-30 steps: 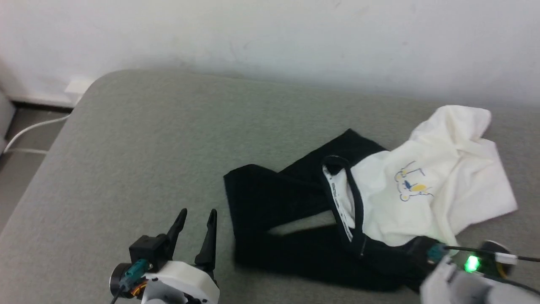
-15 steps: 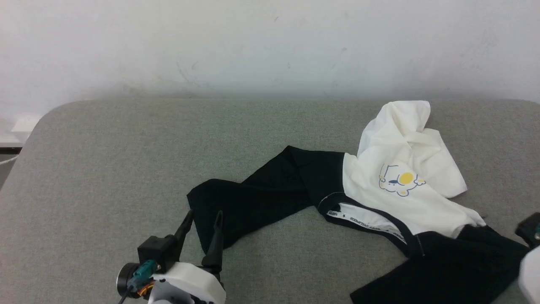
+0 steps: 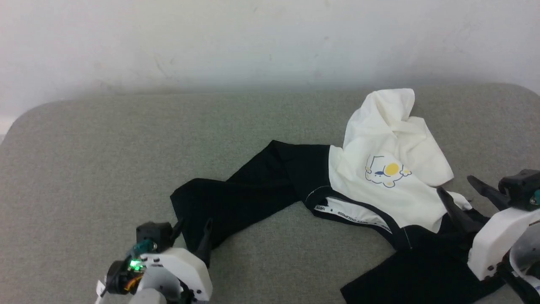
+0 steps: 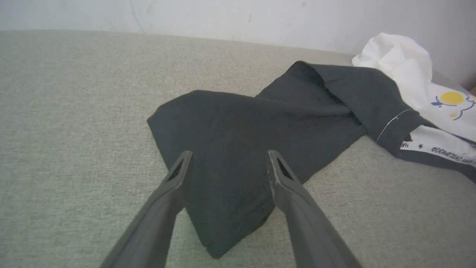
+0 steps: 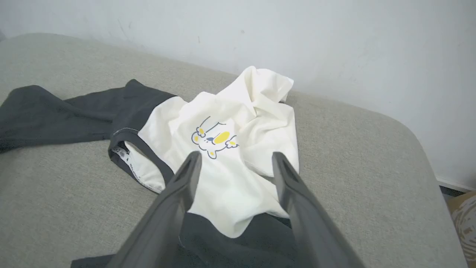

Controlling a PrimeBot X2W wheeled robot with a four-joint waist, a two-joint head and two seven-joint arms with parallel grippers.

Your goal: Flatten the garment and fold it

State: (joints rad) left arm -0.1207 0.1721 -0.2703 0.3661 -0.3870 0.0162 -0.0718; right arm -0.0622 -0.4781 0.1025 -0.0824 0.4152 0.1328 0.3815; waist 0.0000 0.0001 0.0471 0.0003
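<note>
Risk at this moment sits mainly in what each pinch would catch. We see the garment [image 3: 379,185] lying crumpled on the right half of the grey table [image 3: 105,160]. Its cream body is bunched up towards the wall [image 3: 253,42]. One black sleeve [image 3: 228,202] trails left, doubled over on itself, and the other black sleeve [image 3: 422,270] is heaped at the near right edge. We judge that closing on the doubled left sleeve could take two layers at once, so a pull would drag the fold along rather than open it. On the right, black and cream cloth overlap beneath the jaws, and a pinch there could grip the body with the sleeve and twist the shirt tighter. Pulling one side alone could also slide the whole garment towards the table's edge. The left arm [image 3: 177,270] reaches in low from the near left, its jaws wide apart and empty, their tips straddling the near end of the left sleeve. We cannot tell whether they touch the cloth. The right arm [image 3: 498,240] comes in from the near right, angled towards the far left. Its jaws are likewise spread and hold nothing, poised above the spot where the cream hem [image 5: 230,219] meets black cloth, with the cartoon print [image 5: 214,137] just beyond the tips.
</note>
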